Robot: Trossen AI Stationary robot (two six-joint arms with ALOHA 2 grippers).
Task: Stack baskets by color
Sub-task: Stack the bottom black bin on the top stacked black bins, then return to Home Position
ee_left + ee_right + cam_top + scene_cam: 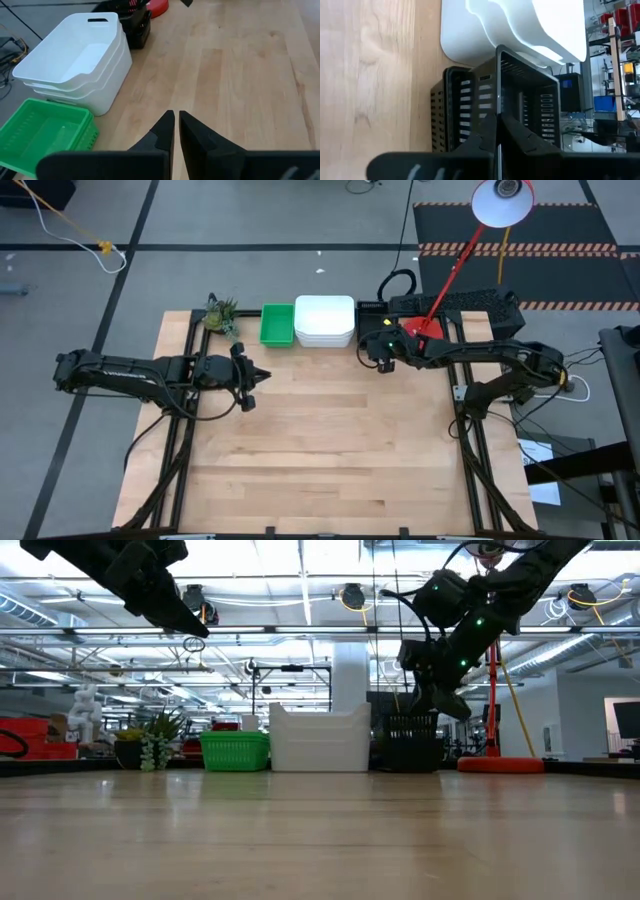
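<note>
No legible text, label, brand, number or sign is found in any of the four views. The green basket [277, 324], the white baskets [324, 320] and the black baskets [495, 107] carry no readable marking on any face that shows. Boxes and fixtures in the room beyond the counter [330, 450] are too small to read.

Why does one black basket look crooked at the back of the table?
The right hand is pinching the wall of a black basket, tilting it half inside another black basket. The white baskets and green baskets sit neatly.
</note>
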